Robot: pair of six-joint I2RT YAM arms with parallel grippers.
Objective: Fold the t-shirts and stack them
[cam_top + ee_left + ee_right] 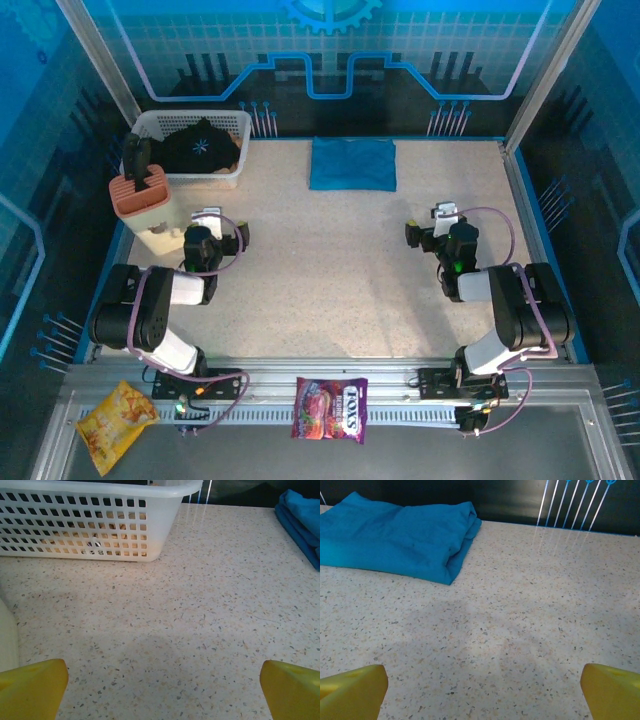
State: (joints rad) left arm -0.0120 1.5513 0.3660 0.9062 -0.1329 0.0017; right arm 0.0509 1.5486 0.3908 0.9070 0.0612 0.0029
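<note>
speckled table, folded teal t-shirt, white basket, orange-topped box

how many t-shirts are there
2. A folded teal-blue cloth t-shirt lies mid-far on the speckled table; a black cloth t-shirt with a pale starburst print sits in the white plastic basket, which may hide more.

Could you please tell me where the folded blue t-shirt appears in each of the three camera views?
Top view: the blue t-shirt lies folded at the far middle of the speckled table, right of the white basket.
Left wrist view: its edge is in the top right corner.
Right wrist view: it lies in the upper left.
Shared landmark: the speckled table under it.
</note>
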